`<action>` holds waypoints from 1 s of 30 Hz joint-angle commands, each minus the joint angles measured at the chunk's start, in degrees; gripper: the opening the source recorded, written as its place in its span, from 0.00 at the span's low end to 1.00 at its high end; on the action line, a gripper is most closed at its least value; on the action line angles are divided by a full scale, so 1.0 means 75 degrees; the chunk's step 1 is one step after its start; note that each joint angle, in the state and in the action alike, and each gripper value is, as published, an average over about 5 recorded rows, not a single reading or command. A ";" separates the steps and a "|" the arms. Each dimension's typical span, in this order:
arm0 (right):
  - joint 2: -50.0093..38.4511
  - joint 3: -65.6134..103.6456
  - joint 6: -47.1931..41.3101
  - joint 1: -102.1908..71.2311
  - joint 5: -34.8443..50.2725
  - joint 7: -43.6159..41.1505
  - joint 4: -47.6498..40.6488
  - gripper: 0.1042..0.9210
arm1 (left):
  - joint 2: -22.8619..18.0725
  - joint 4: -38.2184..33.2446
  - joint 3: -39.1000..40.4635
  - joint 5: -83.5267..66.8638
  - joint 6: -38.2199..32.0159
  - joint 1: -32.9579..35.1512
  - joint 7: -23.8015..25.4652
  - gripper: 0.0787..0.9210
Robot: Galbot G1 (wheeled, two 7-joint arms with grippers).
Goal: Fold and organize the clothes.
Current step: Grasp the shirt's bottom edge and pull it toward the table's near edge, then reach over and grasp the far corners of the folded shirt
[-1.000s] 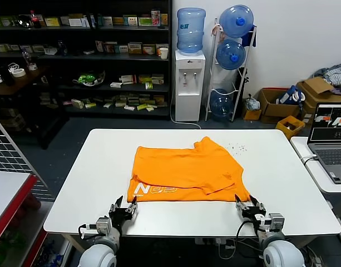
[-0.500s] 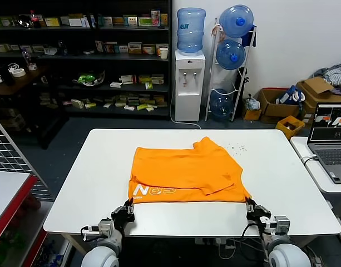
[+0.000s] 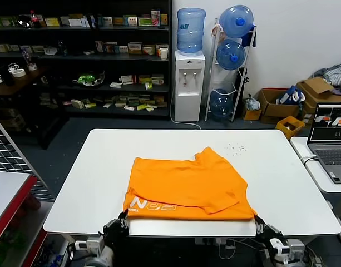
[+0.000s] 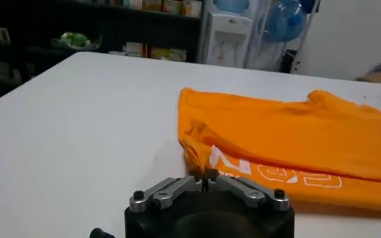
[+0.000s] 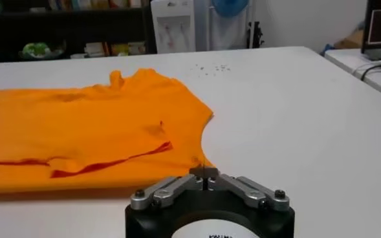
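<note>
White tabletop [image 3: 92, 183] fills the near ground, backed by dark stocked shelves [image 3: 81, 61], a water dispenser [image 3: 190, 67] and a rack of blue water bottles [image 3: 232, 61]. At the table's 7 o'clock edge the left gripper [image 4: 204, 178] has its fingertips pressed together on the near-left corner of the orange T-shirt [image 3: 187, 183], the cloth bunched into a small peak at the pinch. At 5 o'clock the right gripper [image 5: 204, 174] is likewise pinched tight on the shirt's near-right corner. Between them the shirt lies folded, its near hem lying just short of the table's front edge, white lettering [image 3: 153, 204] facing up along the near-left strip. An open laptop [image 3: 330, 139] sits on a side table at 3 o'clock.
</note>
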 commanded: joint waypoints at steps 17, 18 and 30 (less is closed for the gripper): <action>-0.0537 -0.2167 -0.0466 0.6962 0.0830 0.0401 -0.3083 0.69 | 0.0382 0.1076 0.0058 -0.0948 -0.0097 -0.3643 0.0437 0.68; -0.0298 -0.2423 -0.0432 0.7520 0.0745 0.0334 -0.3723 0.73 | 0.0296 0.1639 0.0214 -0.1067 -0.0100 -0.4155 0.0532 0.71; 0.1299 -0.3349 -0.0480 0.9334 -0.0220 -0.0462 -0.7592 0.88 | -0.0390 0.6332 0.1441 -0.1307 0.0539 -0.6853 0.1413 0.88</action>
